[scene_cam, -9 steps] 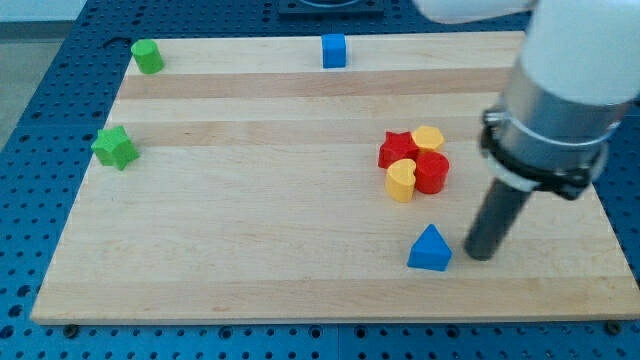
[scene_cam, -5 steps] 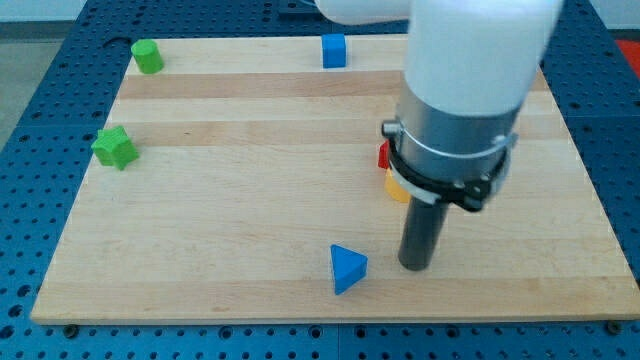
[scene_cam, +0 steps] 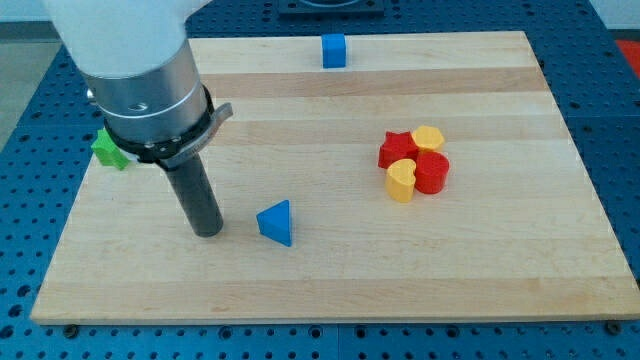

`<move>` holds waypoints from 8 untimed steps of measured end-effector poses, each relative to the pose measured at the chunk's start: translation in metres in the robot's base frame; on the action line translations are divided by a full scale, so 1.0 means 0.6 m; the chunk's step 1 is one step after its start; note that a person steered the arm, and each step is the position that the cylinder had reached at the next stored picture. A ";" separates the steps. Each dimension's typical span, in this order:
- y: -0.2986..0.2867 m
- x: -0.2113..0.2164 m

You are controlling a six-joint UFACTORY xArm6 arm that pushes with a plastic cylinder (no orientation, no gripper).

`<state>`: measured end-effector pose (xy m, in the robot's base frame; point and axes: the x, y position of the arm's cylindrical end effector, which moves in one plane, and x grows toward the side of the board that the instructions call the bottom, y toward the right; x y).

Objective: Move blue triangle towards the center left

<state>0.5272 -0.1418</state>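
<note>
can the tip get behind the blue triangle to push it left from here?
Probably yes, with a detour. My tip sits at the blue triangle's left, the wrong side for a leftward push. Bare board around the triangle leaves room to circle to its right; the red and yellow cluster stands well clear.

Tip (scene_cam: pixel 207 232) down just left of the blue triangle block (scene_cam: pixel 276 221) on the wooden board (scene_cam: pixel 300 290), green star block (scene_cam: pixel 108 149) at far left, blue cube (scene_cam: pixel 333 50) at top edge, red and yellow cluster (scene_cam: pixel 415 163) well right.
</note>
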 end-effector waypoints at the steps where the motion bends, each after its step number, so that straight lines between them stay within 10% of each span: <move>1: 0.023 0.039; 8: 0.149 -0.073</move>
<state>0.4831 -0.0525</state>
